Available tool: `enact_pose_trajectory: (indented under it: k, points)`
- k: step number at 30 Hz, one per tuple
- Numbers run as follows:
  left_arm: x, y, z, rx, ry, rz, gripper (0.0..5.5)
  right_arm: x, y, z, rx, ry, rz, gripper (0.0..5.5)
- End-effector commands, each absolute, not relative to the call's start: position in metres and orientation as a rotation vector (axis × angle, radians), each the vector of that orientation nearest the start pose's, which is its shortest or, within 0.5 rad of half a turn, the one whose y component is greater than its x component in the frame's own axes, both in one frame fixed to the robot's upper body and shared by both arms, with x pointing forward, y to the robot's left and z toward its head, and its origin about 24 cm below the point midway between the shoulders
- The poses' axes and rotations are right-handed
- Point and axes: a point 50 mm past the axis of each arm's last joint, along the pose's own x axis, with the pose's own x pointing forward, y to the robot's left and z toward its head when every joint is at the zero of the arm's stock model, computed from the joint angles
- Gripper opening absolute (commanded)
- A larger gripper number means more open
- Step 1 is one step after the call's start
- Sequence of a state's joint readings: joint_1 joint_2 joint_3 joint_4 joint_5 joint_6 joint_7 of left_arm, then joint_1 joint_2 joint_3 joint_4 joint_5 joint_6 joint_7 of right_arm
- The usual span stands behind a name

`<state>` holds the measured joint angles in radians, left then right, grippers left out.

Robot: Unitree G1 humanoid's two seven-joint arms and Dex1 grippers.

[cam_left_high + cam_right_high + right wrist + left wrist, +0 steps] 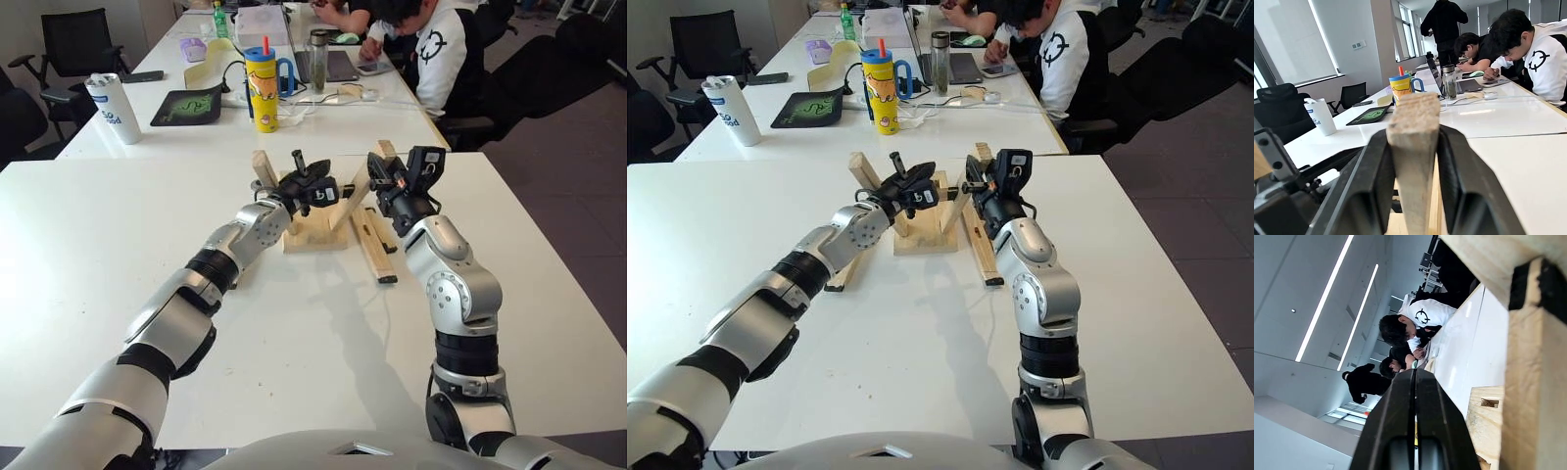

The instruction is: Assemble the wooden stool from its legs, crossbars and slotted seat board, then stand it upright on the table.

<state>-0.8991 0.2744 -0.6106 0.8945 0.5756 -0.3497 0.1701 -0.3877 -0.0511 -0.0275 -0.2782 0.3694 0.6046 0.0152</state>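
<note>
Midway across the white table [98, 255], the slotted seat board [315, 235] lies flat. The right gripper [382, 172] is clamped on a tilted wooden leg [1413, 142] that leans over the board. The left gripper [1414, 382], its jaws pressed together, is over the board beside that leg.

Stool leg [1411, 117]: pale bare wood, unvarnished, end grain rough-sawn.
Seat board [315, 235]: same raw wood, matt.
Loose wooden bar [377, 257], at 4 o'clock of the board: bare, matt.
Right gripper [1413, 161]: black matt plastic fingers.
Left gripper [1414, 421]: black plastic, smooth, faint sheen.
Table [98, 255]: white, smooth, low sheen.
Yellow cup [262, 93], at 11 o'clock of the board: glossy plastic.
Mouse mat [186, 106], at 10 o'clock: dark, matt.
</note>
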Motion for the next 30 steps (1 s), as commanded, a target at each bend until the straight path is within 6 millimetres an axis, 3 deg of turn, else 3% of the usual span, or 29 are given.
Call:
enact_pose_trajectory:
  k: [1,5,11,15,20,26,30]
  points:
    - [0.380,0.134,0.105,1.240,-0.385,-0.255,0.00,0.295,-0.114,0.128,0.268,0.098,0.336,1.05]
    - [0.377,0.135,0.099,1.049,-0.298,-0.302,0.00,0.297,-0.113,0.130,0.264,0.098,0.344,1.06]
    - [0.365,0.116,0.100,0.751,-0.199,-0.591,0.00,0.301,-0.113,0.134,0.273,0.090,0.332,1.06]
    - [0.364,0.118,0.099,0.737,-0.077,-0.708,0.00,0.303,-0.113,0.136,0.275,0.084,0.327,1.06]
    - [0.365,0.119,0.132,0.683,-0.161,-0.703,0.00,0.304,-0.111,0.137,0.278,0.083,0.330,1.06]
    - [0.362,0.110,0.165,0.280,-0.270,-0.713,0.00,0.307,-0.109,0.142,0.298,0.078,0.331,1.06]
    - [0.356,0.107,0.174,0.086,-0.274,-0.759,0.00,0.313,-0.106,0.154,0.293,0.088,0.316,1.06]
